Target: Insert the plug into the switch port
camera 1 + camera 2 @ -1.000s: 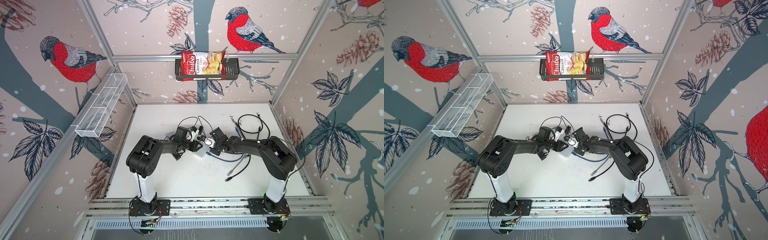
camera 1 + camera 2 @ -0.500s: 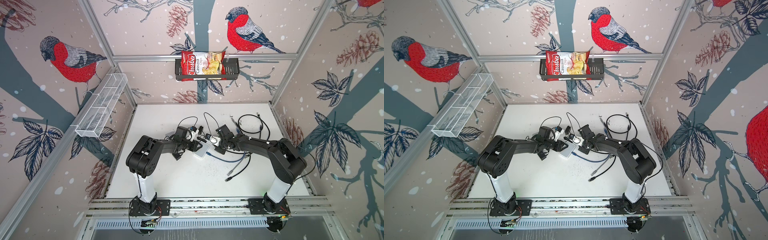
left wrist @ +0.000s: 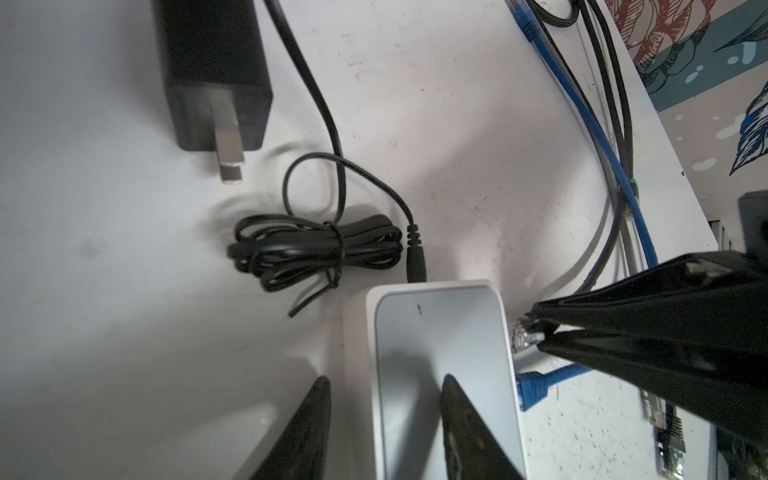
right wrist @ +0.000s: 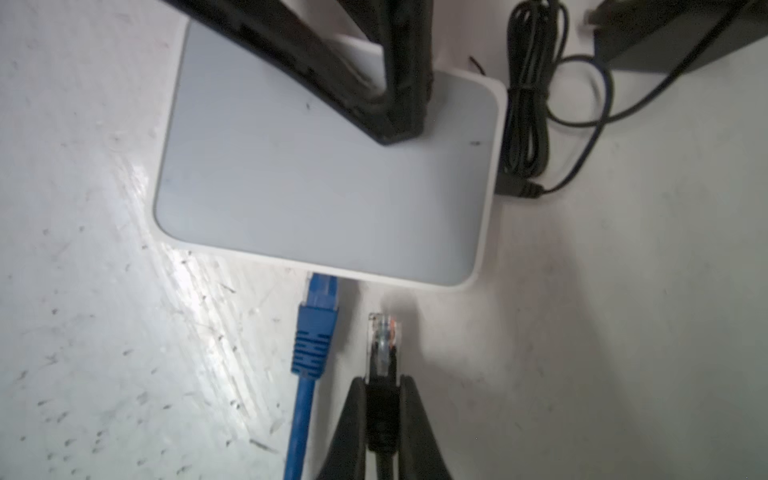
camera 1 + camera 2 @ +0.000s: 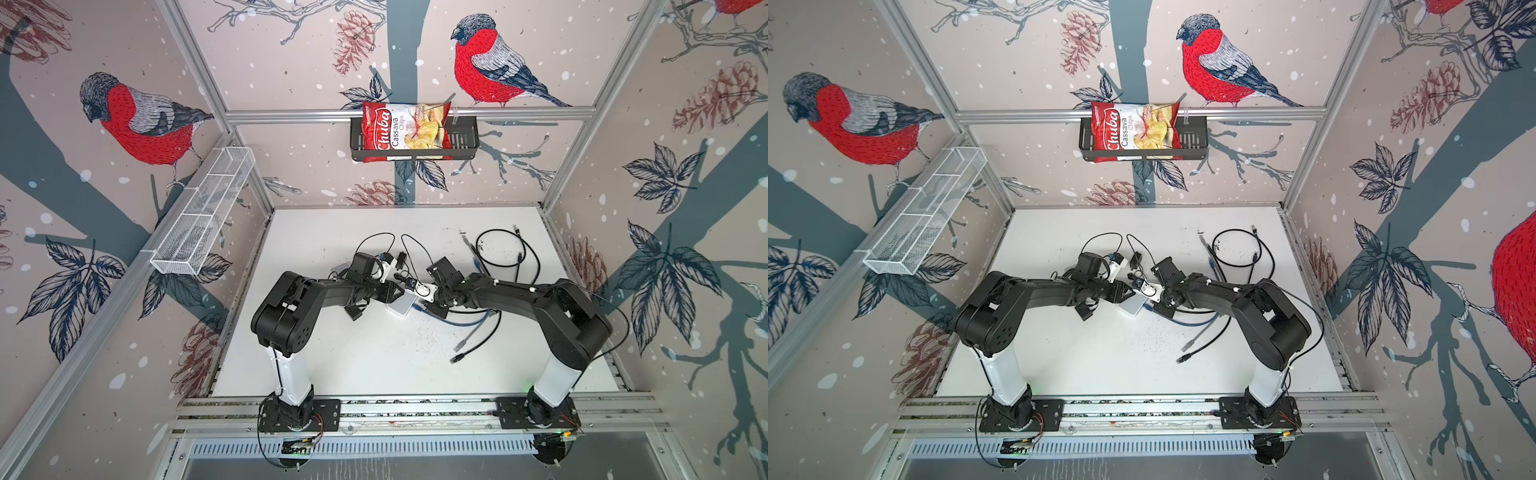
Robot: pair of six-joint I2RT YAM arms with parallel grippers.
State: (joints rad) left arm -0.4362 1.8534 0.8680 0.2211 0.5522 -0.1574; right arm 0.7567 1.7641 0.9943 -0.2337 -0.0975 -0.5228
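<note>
Plug (image 4: 383,332): clear-bodied network connector on a black cable, pinched at its black boot in the right hand (image 4: 382,388), whose fingers are closed tight on it. Location: just off the long side of the switch (image 4: 324,183), tip pointing at that side, near but not touching; beside it, a blue plug (image 4: 316,328) meets the same side (seated or not, cannot tell). Handling, by judgement: light, rigid shell, thin brittle latch tab; cable springy, likely to twist the tip off line. Best hold is the boot just behind the shell, as now, leaving the nose free.

Switch: white, flat, smooth, on the white tabletop (image 5: 374,361); likely to slide under a push. Left hand (image 3: 384,399), partly open, straddles one edge, one finger over the lid, contact uncertain.
</note>
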